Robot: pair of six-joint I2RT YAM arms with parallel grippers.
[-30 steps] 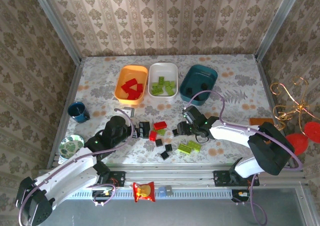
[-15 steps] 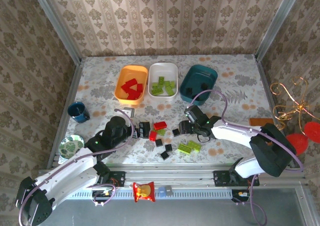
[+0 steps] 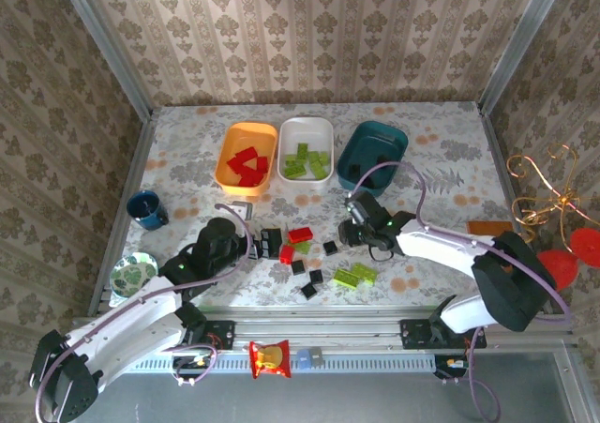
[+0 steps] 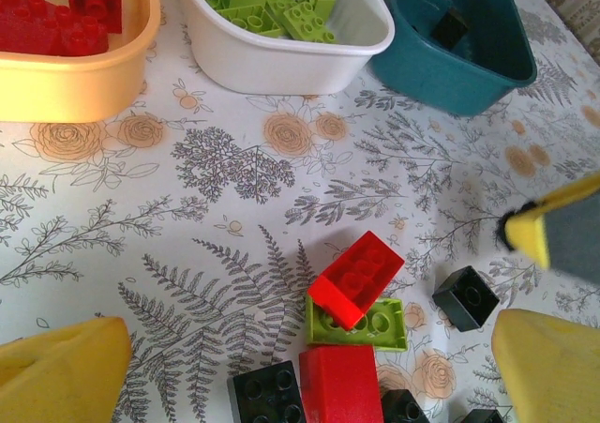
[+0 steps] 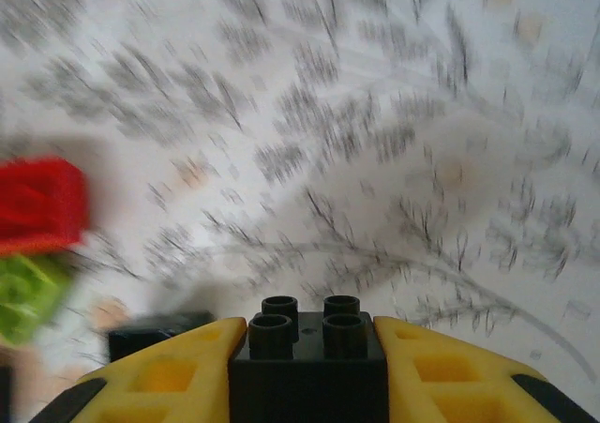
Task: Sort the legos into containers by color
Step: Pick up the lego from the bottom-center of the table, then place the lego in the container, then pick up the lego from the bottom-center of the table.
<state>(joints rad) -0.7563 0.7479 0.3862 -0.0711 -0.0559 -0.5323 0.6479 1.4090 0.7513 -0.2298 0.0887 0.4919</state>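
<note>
My right gripper (image 5: 309, 337) is shut on a black lego (image 5: 307, 367), held just above the floral table; from above, the right gripper (image 3: 355, 229) hangs right of the loose pile. My left gripper (image 4: 305, 357) stands open over that pile: a red lego (image 4: 356, 278) lying on a lime green one (image 4: 380, 324), another red (image 4: 339, 385), and black ones (image 4: 466, 297). At the back stand the orange tray (image 3: 228, 151) with red legos, the white tray (image 3: 306, 123) with green ones, and the teal tray (image 3: 375, 142) holding black legos (image 4: 450, 27).
A blue cup (image 3: 147, 209) and a small patterned dish (image 3: 133, 274) sit at the left edge. A red-and-yellow snack packet (image 3: 269, 357) lies on the front rail. More green legos (image 3: 352, 276) lie near the front, below the right arm. Walls close in the table.
The right gripper has closed on a black lego and moved slightly back and right with it. The left arm has stayed still.
</note>
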